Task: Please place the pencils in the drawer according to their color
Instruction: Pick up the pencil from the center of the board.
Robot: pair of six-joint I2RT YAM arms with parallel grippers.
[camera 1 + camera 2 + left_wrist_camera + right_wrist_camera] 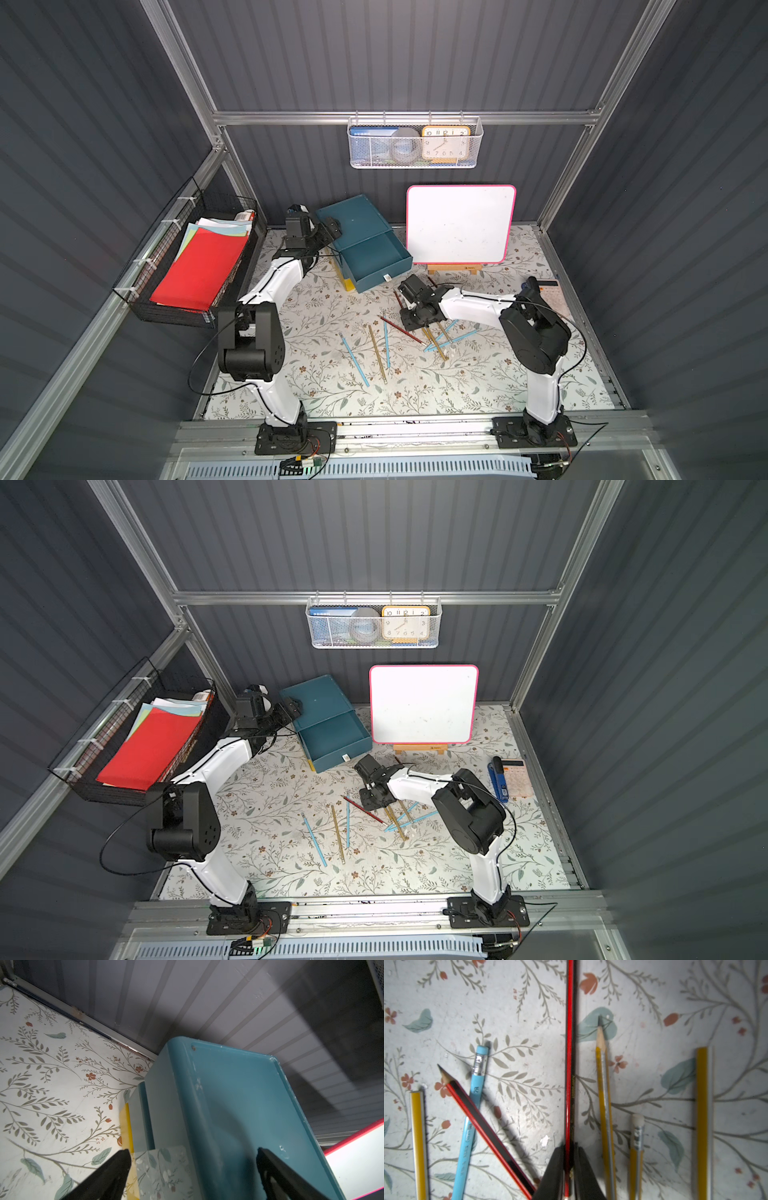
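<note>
Floral mat [519, 1012]; right pincer [569, 1148] grips one red pencil [570, 1043].

Enclosed booth seen from above. Dark grey ribbed wall panels [415, 54] stand on the left, far and right sides, held in a silver aluminium frame [291, 117]. The evenly lit floor is a white tabletop printed with leaves and small red flowers [415, 395]. A white mesh metal basket [361, 153] on the far rail holds an orange-rimmed square clock [445, 143]. A black wire basket [166, 313] on the left wall holds red paper sheets [199, 270]. A pink-framed whiteboard [459, 224] leans on a small wooden easel [455, 269] by the far wall.
</note>
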